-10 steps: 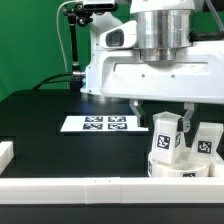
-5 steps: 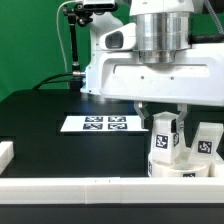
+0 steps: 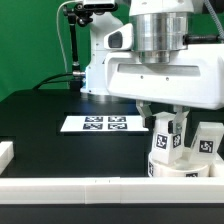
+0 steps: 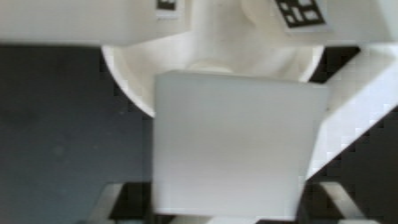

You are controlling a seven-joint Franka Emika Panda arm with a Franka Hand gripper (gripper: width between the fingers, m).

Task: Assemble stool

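The stool's round white seat [image 3: 168,167] lies at the exterior view's right, near the front rail. A white tagged leg [image 3: 166,136] stands upright on it, and my gripper [image 3: 166,122] is shut on that leg from above, one finger on each side. A second tagged leg [image 3: 207,141] stands just to the exterior view's right of it. In the wrist view the held leg [image 4: 240,140] fills the middle, with the seat [image 4: 134,72] curving behind it and the gripper [image 4: 228,205] clamped on the leg's sides. The leg's lower end is hidden.
The marker board [image 3: 100,123] lies flat on the black table, toward the exterior view's left of the seat. A long white rail [image 3: 90,190] runs along the front edge, and a shorter rail piece [image 3: 6,152] sits at the left. The arm's white base [image 3: 105,60] stands behind.
The fingers have drawn in against the upright leg's sides. The arm, the seat and the other leg have stayed about where they were.
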